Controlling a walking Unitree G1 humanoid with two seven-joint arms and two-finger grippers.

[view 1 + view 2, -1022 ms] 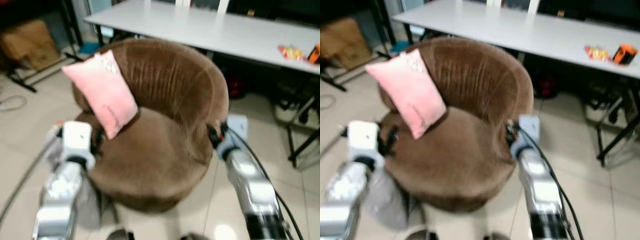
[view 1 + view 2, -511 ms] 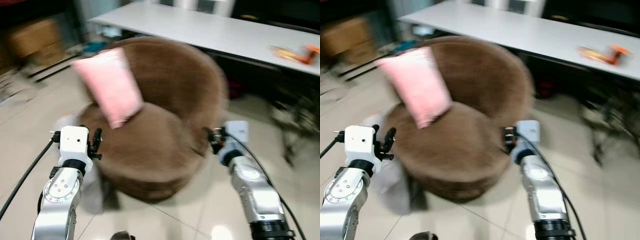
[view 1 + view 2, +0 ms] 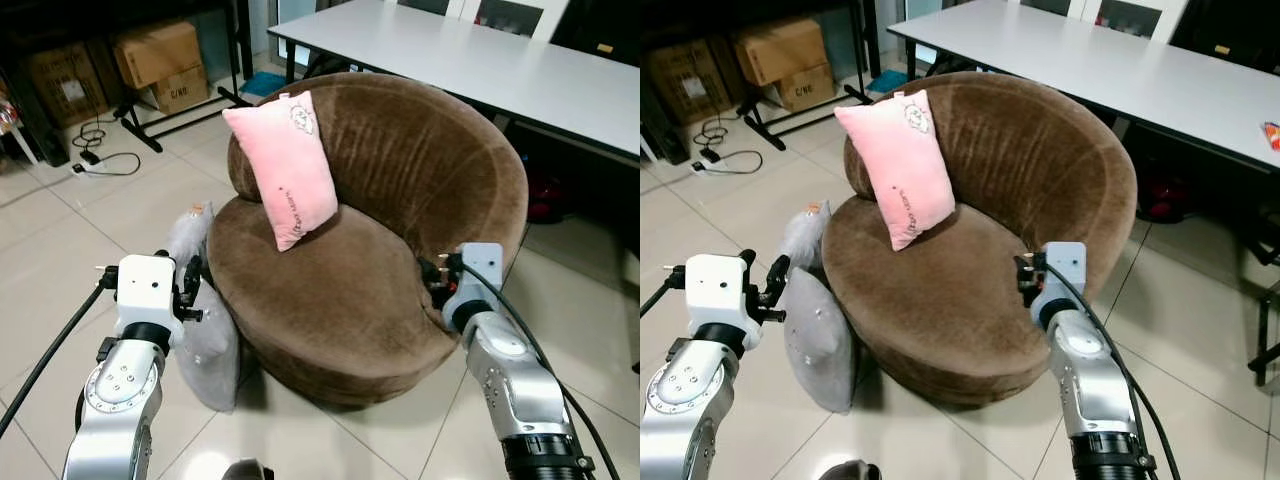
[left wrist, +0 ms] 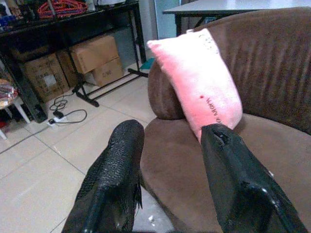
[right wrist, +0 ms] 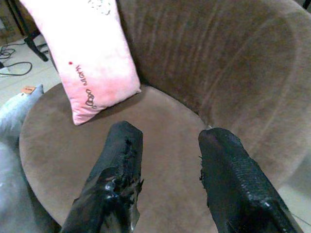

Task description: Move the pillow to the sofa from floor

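A pink pillow [image 3: 285,170] stands on the round brown sofa chair [image 3: 340,300], leaning against its backrest. On the tiled floor by the sofa's left side lies a grey pillow [image 3: 212,345], with a second grey one [image 3: 190,228] behind it. My left gripper [image 3: 192,288] is open, empty, just above the grey pillow beside the sofa's left edge; its wrist view looks past the fingers [image 4: 125,145] at the pink pillow [image 4: 199,82]. My right gripper [image 3: 432,278] is open and empty at the sofa's right rim, facing the seat [image 5: 160,121].
A long white table [image 3: 480,60] stands behind the sofa. Cardboard boxes [image 3: 160,55] sit under a black rack at the back left, and a cable with a plug strip [image 3: 95,160] lies on the floor there. Open tiled floor spreads left and right of the sofa.
The camera has swung left, bringing the grey floor pillows more clearly into view. The left gripper now sits off the seat's left edge, and the right one farther in over the sofa's right side. The pink pillow has stayed on the sofa.
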